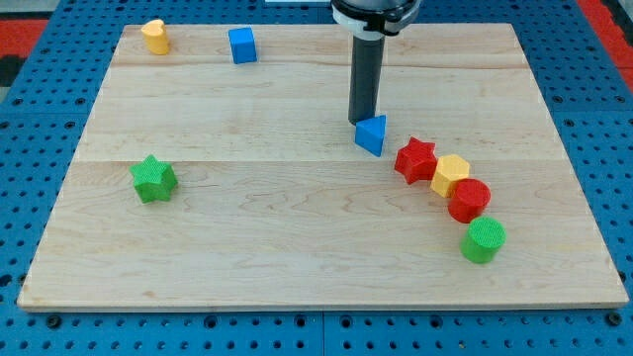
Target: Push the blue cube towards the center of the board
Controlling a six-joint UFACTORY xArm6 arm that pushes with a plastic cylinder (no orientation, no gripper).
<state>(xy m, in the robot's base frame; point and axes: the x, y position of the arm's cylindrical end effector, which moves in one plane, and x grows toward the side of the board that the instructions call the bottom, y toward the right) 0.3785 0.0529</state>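
Observation:
The blue cube (242,45) sits near the view's top left of the wooden board (247,227), right of a yellow heart-shaped block (154,36). My tip (362,121) is near the board's middle, far right of and below the blue cube. It touches or nearly touches the top of a blue triangular block (372,135).
A green star (153,179) lies at the left. A chain of blocks runs down the right: red star (415,159), yellow hexagon (450,174), red cylinder (469,200), green cylinder (484,240). A blue pegboard (603,138) surrounds the board.

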